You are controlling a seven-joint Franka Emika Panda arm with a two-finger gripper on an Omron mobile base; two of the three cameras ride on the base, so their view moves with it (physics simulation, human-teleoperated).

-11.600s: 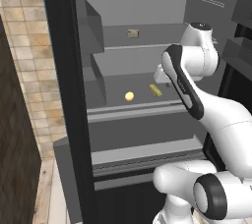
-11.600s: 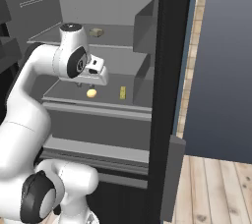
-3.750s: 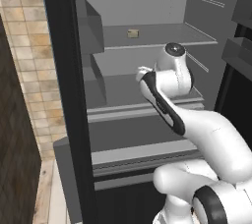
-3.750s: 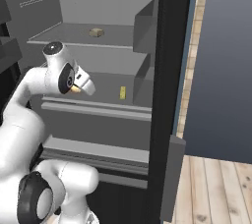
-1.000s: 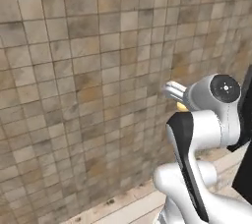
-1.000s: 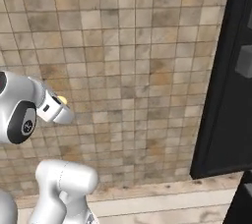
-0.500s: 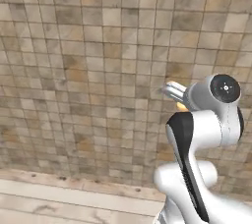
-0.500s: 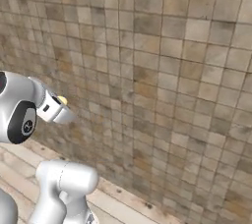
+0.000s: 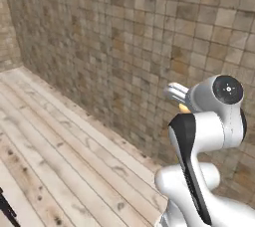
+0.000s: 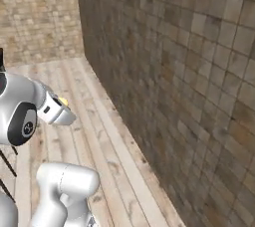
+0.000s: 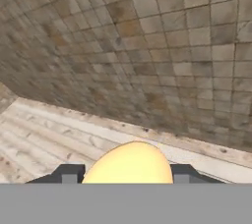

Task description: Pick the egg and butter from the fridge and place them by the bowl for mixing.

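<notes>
Gripping the egg [image 11: 127, 163] between its two tips, the pincer [image 11: 127, 173] faces a tiled wall [image 11: 147, 46].

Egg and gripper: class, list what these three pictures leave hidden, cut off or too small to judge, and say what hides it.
- Egg: in the hand view its lower part is hidden behind the grey band at the bottom, between the fingertips.
- Egg in the left base view: a small orange sliver, the rest behind the arm's white wrist.
- Egg in the right base view: too small to judge the grip.
- Gripper: fingers partly hidden by the wrist in the left base view.
</notes>
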